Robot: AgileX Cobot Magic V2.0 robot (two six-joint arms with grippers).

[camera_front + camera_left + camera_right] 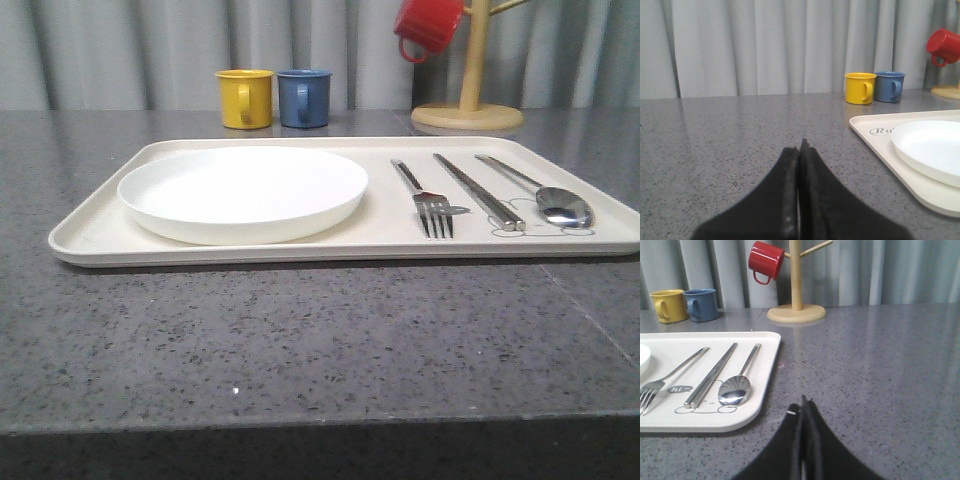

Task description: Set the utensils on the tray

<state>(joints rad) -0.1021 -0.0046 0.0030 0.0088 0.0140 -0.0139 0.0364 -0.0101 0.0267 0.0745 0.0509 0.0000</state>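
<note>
From where I stand, the job looks finished. The tray (100, 235) sits square on the grey table (300, 350), and all the cutlery is already on it, lined up along its right side: the fork (428, 203) nearest the plate (243, 193), the chopsticks (480, 192) just beside it as a tight pair, and the spoon (556, 200) outermost, close to the tray's right rim. They lie roughly parallel, apart from one another, tines and bowl toward the robot. Nothing silver is left on the bare table that I can make out.

Both arms are off the tray. The left gripper (800, 150) hangs low over the table to the left of the tray, its fingers pressed together with nothing between them. The right gripper (803, 407) is the same story — jaws closed, empty — over the table just off the tray's right edge, near the spoon but not touching anything.

At the back, the yellow mug (244, 98) and blue mug (304, 97) stand side by side, and a red mug (428, 26) hangs on the wooden rack (470, 80) (none of these belong to the task).

My guess is that nothing remains but for the arms to rest — no utensil is waiting to be fetched.
</note>
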